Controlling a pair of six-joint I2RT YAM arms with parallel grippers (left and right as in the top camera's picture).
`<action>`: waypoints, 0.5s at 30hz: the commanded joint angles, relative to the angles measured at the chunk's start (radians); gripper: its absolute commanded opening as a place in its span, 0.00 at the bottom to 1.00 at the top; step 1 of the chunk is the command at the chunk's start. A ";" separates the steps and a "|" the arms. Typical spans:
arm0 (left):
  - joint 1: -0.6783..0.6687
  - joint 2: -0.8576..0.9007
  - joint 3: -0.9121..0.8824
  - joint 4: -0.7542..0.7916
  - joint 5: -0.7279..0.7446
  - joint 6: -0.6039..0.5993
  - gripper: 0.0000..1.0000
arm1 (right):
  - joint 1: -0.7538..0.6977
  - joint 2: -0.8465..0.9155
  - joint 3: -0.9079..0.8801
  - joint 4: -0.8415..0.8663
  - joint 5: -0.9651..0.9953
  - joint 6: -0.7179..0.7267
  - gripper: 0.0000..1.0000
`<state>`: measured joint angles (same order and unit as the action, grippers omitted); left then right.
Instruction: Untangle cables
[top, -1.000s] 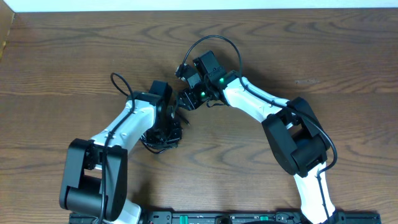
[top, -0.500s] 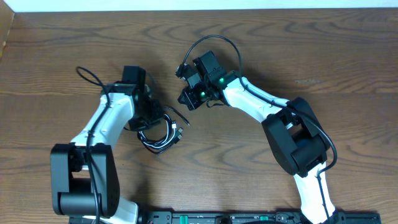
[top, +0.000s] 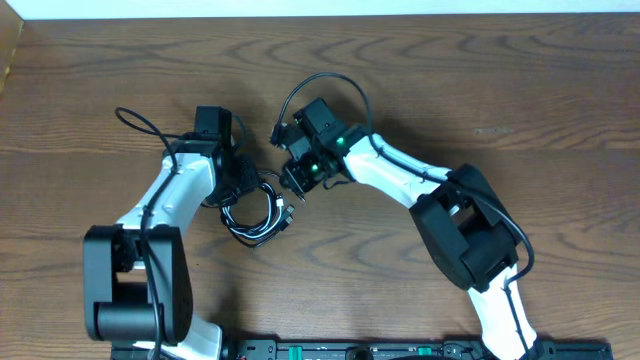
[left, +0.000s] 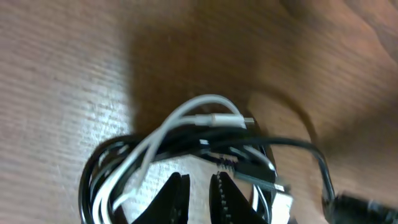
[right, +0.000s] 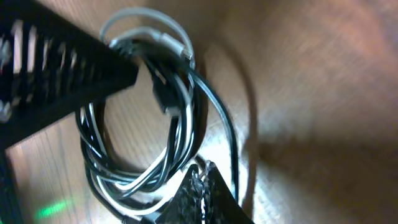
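The cables (top: 256, 218) lie as one loose coil of black and white cords on the wooden table. My left gripper (top: 242, 190) hangs over the coil's upper left. In the left wrist view its jaws (left: 200, 185) stand a narrow gap apart with bare table between them, and a white cable (left: 205, 102) arches just ahead. My right gripper (top: 298, 184) is at the coil's upper right. Its fingertips (right: 203, 172) are pressed together beside the coil (right: 174, 127), and I cannot tell whether a cord is pinched.
A black plug end (top: 288, 212) sticks out on the coil's right side. The table's far edge (top: 320, 14) meets a white wall. A black rail (top: 360, 350) runs along the front. The left arm's dark finger (right: 62, 74) fills the right wrist view's upper left.
The left gripper has swung left off the coil, uncovering it, then held still. The right gripper has shut and moved down and left to the coil's edge.
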<state>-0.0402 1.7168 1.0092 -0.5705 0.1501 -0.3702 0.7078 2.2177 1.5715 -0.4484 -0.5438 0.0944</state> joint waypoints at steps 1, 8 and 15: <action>0.002 0.043 -0.009 0.018 -0.031 -0.010 0.17 | 0.017 0.011 0.001 -0.016 0.018 -0.005 0.01; 0.002 0.092 -0.009 0.058 -0.031 -0.010 0.17 | 0.046 0.011 -0.004 0.013 0.061 0.006 0.01; 0.003 0.092 -0.009 0.062 -0.032 -0.012 0.11 | 0.073 0.027 -0.004 0.021 0.082 0.006 0.02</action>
<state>-0.0402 1.7859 1.0088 -0.5144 0.1429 -0.3744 0.7654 2.2189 1.5715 -0.4290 -0.4763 0.0952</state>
